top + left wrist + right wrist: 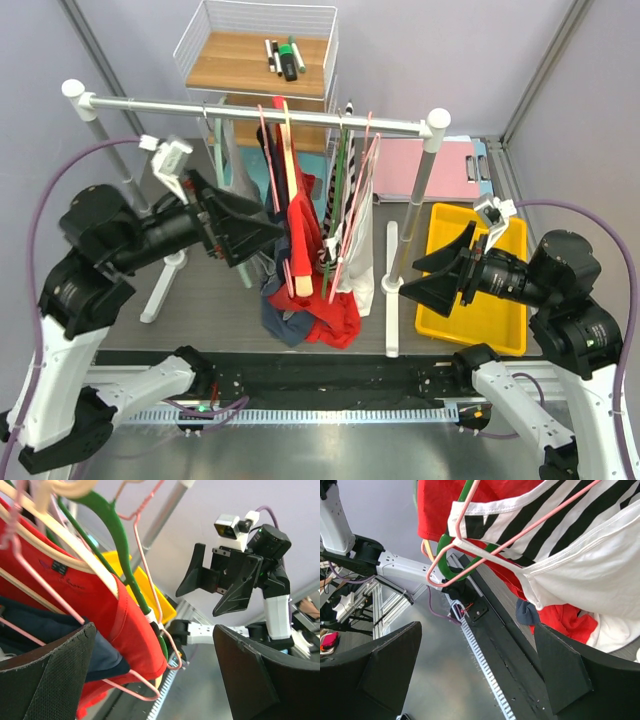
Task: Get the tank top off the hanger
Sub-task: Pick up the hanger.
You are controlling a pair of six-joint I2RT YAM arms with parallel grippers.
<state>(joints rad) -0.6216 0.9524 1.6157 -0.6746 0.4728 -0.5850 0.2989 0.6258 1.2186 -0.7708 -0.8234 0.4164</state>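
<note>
A black-and-white striped tank top (570, 545) with white trim hangs on a green hanger (470, 560) at the right side of the bunch on the rail; it also shows in the top view (355, 235). Beside it hang a red garment (303, 230) and a navy one (280, 320) on other hangers. My left gripper (272, 240) is open at the left side of the bunch; in its wrist view (150, 680) the red garment (125, 625) and navy cloth reach between its jaws. My right gripper (402, 275) is open and empty, just right of the tank top, also in its wrist view (475, 675).
The white rail (260, 108) spans two posts. A yellow tray (500, 310) lies at the right under my right arm, a pink board (415, 165) behind it. A wire basket (260, 50) with markers stands at the back. The right post's white foot (392, 290) lies right of the clothes.
</note>
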